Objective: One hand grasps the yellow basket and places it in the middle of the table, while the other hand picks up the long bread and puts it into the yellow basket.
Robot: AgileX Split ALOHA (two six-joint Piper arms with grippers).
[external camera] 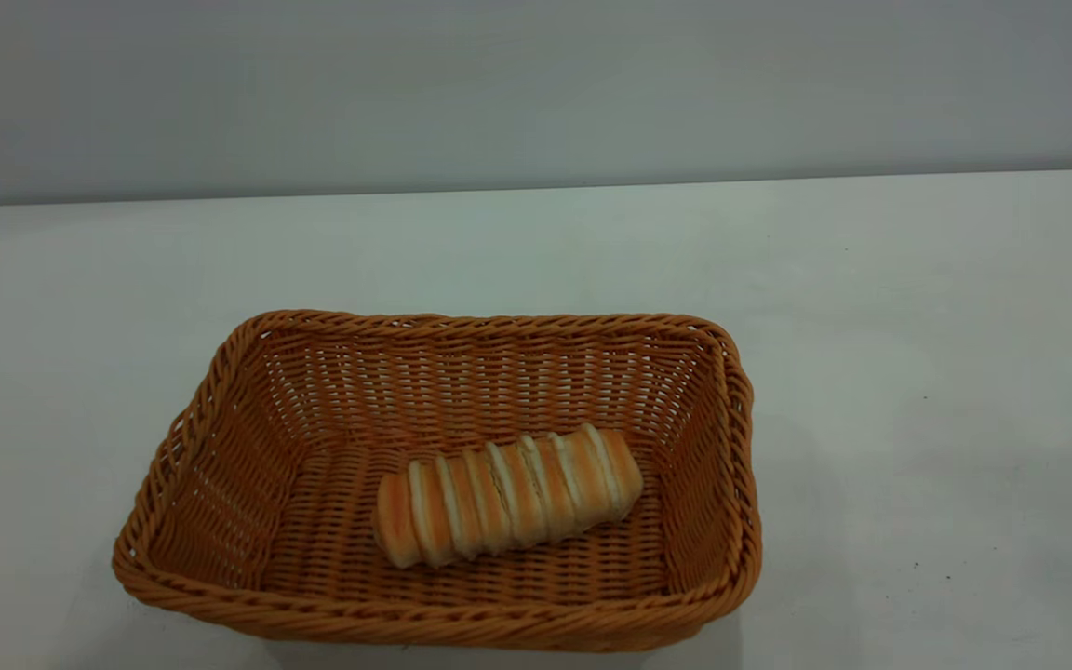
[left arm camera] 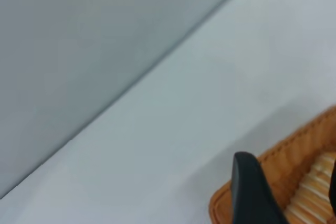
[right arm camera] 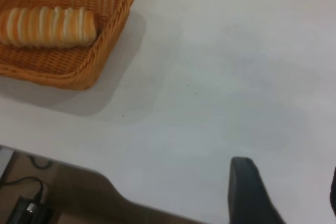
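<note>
Your bread (external camera: pixel 508 496) already lies in the basket (external camera: pixel 220 391) mid-worktop (external camera: pixel 917 326), so mind your left gripper (left arm camera: pixel 286 203), jaws spread over the rim, doesn't bump it.

We count one yellow basket (external camera: pixel 220 465), one long bread (external camera: pixel 508 496), one table (external camera: pixel 917 372), and two claws: the left claw (left arm camera: pixel 286 203) and the right claw (right arm camera: pixel 283 198).

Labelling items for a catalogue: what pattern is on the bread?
Golden-orange crust with pale cream crosswise stripes on the bread, clearest in the exterior view.
</note>
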